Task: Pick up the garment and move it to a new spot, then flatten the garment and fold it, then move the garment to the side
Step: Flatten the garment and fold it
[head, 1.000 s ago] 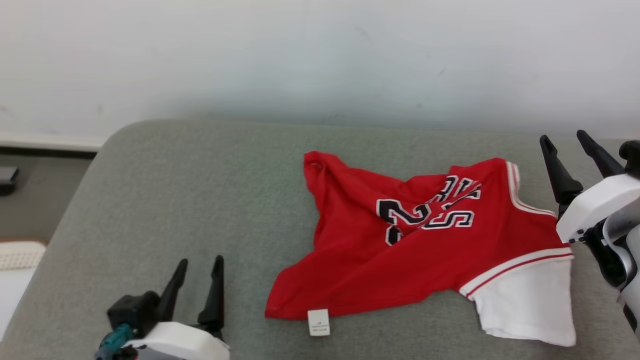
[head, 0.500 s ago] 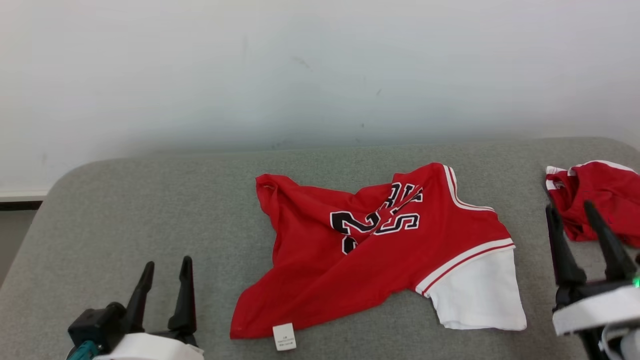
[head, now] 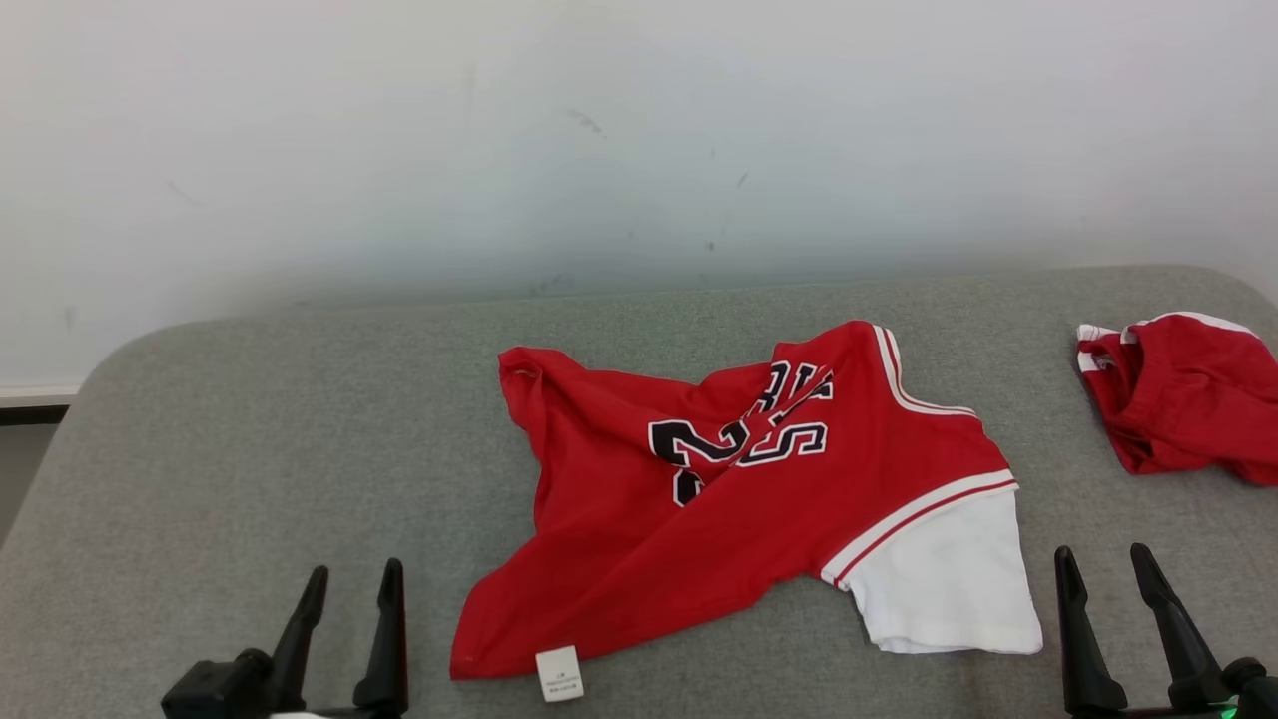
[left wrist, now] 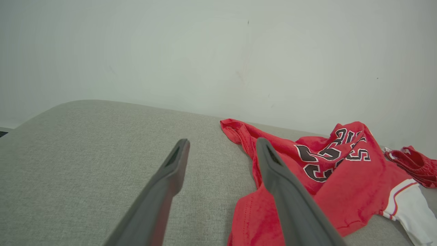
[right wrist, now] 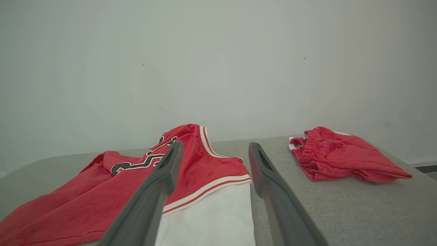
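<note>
Right tool (head: 1100, 551) and left tool (head: 354, 567) retreated; one jersey (head: 699, 529), one shorts (head: 1178, 399).

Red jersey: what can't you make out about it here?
- Head view: folds hide part of the jersey's black number.
- Head view: the white tag's print is too small to read.
- Left wrist view: one finger of the left gripper covers part of the hem.
- Head view: the right edge cuts off the second red garment.
</note>
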You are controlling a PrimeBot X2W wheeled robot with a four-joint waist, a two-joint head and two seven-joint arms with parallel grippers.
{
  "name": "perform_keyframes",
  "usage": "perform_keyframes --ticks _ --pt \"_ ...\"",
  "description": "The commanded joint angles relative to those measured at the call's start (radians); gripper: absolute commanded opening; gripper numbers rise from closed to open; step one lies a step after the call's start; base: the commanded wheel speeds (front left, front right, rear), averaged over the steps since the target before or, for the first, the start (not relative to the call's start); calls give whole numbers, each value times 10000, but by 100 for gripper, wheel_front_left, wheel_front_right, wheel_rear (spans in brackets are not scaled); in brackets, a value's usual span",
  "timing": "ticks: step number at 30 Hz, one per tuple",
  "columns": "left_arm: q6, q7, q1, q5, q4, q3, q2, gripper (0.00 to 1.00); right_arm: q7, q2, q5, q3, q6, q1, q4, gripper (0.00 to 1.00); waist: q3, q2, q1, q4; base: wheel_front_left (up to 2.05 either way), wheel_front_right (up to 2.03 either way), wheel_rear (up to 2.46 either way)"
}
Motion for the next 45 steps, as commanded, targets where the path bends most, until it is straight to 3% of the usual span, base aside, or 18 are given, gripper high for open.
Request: perform_keyframes --ticks 1,13,21,28,37,45 --pt "-83 2 -37 155 55 73 -46 100 -27 57 -150 -57 -21 21 52 100 12 0 1 2 0 0 0" --pt "-447 107 -263 216 732 -34 -256 100 294 52 -317 -249 -21 -464 943 100 89 0 1 13 0 0 0" --pt "-595 1062 -593 33 1130 -482 -121 100 2204 2 -150 -348 -21 -1393 2499 100 336 0 1 15 0 0 0" --pt "-748 2618 -760 -189 1509 -1152 99 100 3933 220 -419 -605 -21 -2218 4075 100 557 0 1 116 0 0 0" --pt "-802 3698 -1268 -474 1675 -1649 264 100 4531 511 -420 -795 -21 -2898 5137 100 959 0 1 250 0 0 0" --pt "-509 4206 -1460 -487 2063 -1631 373 100 4924 642 -181 -463 -21 -3108 5785 100 1153 0 1 181 0 0 0"
